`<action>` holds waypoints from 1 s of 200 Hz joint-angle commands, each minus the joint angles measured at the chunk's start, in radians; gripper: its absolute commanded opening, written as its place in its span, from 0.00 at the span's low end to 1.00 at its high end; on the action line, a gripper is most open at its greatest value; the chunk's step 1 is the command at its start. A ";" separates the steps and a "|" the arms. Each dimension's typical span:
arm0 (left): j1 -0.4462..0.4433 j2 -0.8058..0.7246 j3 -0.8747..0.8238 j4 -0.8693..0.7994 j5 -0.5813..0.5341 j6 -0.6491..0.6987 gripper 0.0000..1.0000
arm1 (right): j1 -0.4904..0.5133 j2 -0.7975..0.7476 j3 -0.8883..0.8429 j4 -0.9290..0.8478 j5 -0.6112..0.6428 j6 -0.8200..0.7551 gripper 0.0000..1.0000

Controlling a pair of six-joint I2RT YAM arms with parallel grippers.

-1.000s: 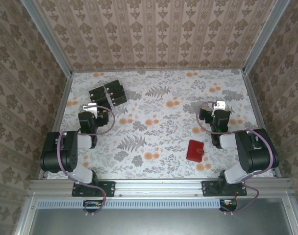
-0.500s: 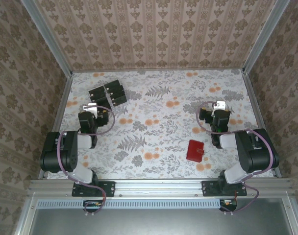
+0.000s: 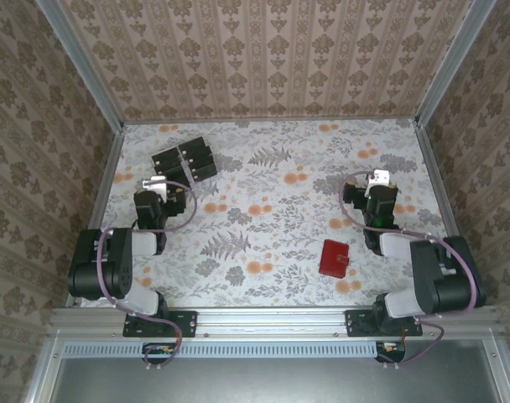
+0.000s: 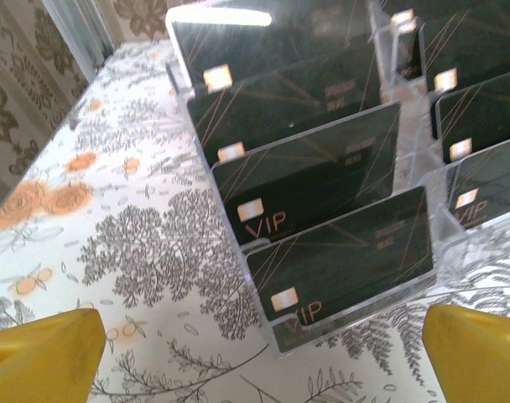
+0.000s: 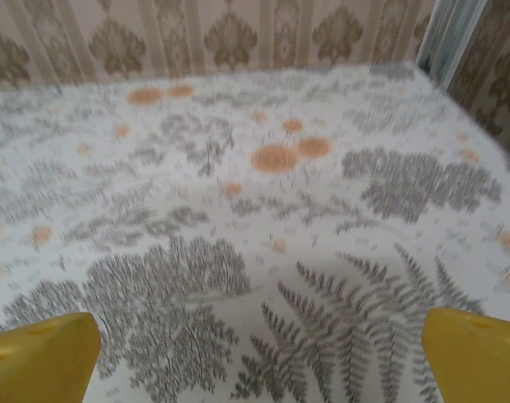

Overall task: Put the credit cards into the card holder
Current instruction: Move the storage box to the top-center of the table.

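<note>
We judge the task to be at its very start: the cards we can see sit in their stand, and nothing is held. On the left, our left gripper stands wide and empty, just on the near side of the clear stand at the far left of the counter. From the left wrist its yellow fingertips sit at the bottom corners. The credit cards are straight ahead, black and leaning in stepped slots.

The next move, as we see it, is to go forward and down onto the nearest card's top edge. We would pinch it across its thin faces without knocking the stand.

Toward the right, the card holder lies flat on the counter, red and apparently closed, near the front edge and well apart from the cards. It will likely need opening. The right gripper is also wide and empty, farther back and to the right of the holder.

Hard to make out:
- The stand's right-hand column is cut off in the left wrist view, so we cannot count the cards.
- Whether the holder's snap is fastened is too small to tell.
- The right wrist view is blurred.
</note>
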 commanded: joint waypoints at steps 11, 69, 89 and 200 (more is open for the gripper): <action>-0.033 -0.113 -0.005 -0.038 -0.057 0.047 1.00 | 0.002 -0.161 0.074 -0.207 0.021 0.087 1.00; -0.050 -0.362 0.096 -0.407 -0.186 -0.119 1.00 | 0.001 -0.266 0.293 -0.669 -0.134 0.363 1.00; -0.017 -0.363 0.237 -0.632 -0.129 -0.209 1.00 | 0.002 -0.270 0.308 -0.692 -0.302 0.397 1.00; 0.208 0.163 0.827 -1.014 0.257 -0.550 1.00 | 0.329 -0.166 0.467 -1.017 -0.267 0.468 0.99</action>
